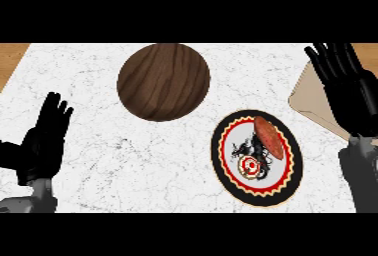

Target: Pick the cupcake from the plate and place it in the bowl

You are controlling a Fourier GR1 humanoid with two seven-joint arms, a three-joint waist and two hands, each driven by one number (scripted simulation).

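The bowl (164, 81), brown with a wood grain, sat on the white marbled desk (96, 150) toward the far side, a little left of centre, and nothing showed inside it. Nearer and to the right lay the plate (256, 157), black-rimmed with a red and yellow zigzag border and a dark figure on its white middle. The cupcake (268, 136) rested on the plate's upper right part, a reddish-brown shape lying inside the rim. Bowl and plate lay near each other but did not touch, with a strip of bare desk between them.

The left hand (44, 142) stood at the view's left edge, fingers straight and spread upward, well apart from both containers. The right hand (345, 85) showed at the right edge, fingers straight and up, holding nothing, over a tan board (310, 95) at the desk's right border. A wooden surface (11, 60) showed past the desk's far left corner. Bare desk lay between the left hand and the plate.
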